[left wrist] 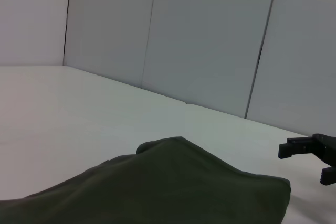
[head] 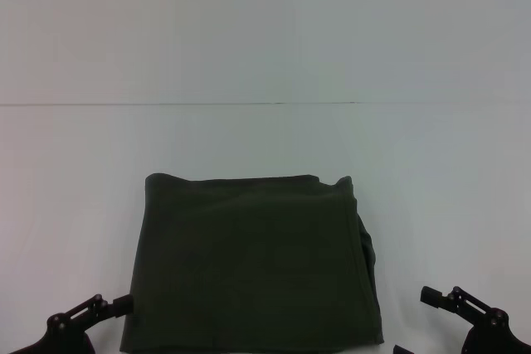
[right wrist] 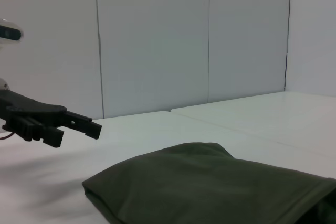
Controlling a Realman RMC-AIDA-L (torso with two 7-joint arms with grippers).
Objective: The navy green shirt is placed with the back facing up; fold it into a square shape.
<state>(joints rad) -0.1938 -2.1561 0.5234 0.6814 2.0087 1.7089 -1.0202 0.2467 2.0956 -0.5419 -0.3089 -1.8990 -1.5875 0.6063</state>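
The navy green shirt (head: 253, 263) lies folded into a near-square block on the white table, at the near middle of the head view. Its right edge bulges a little with loose layers. My left gripper (head: 116, 308) hovers low over the table just off the shirt's near-left corner, apart from the cloth. My right gripper (head: 411, 321) rests off the near-right corner, a short gap away. Both hold nothing. The left wrist view shows the shirt (left wrist: 157, 187) with the right gripper (left wrist: 302, 163) open beyond it. The right wrist view shows the shirt (right wrist: 210, 184) and the left gripper (right wrist: 81, 135) open.
The white table (head: 265, 55) stretches far beyond the shirt, with a thin seam line (head: 182, 104) across it. Pale wall panels (left wrist: 210, 40) stand behind the table in both wrist views.
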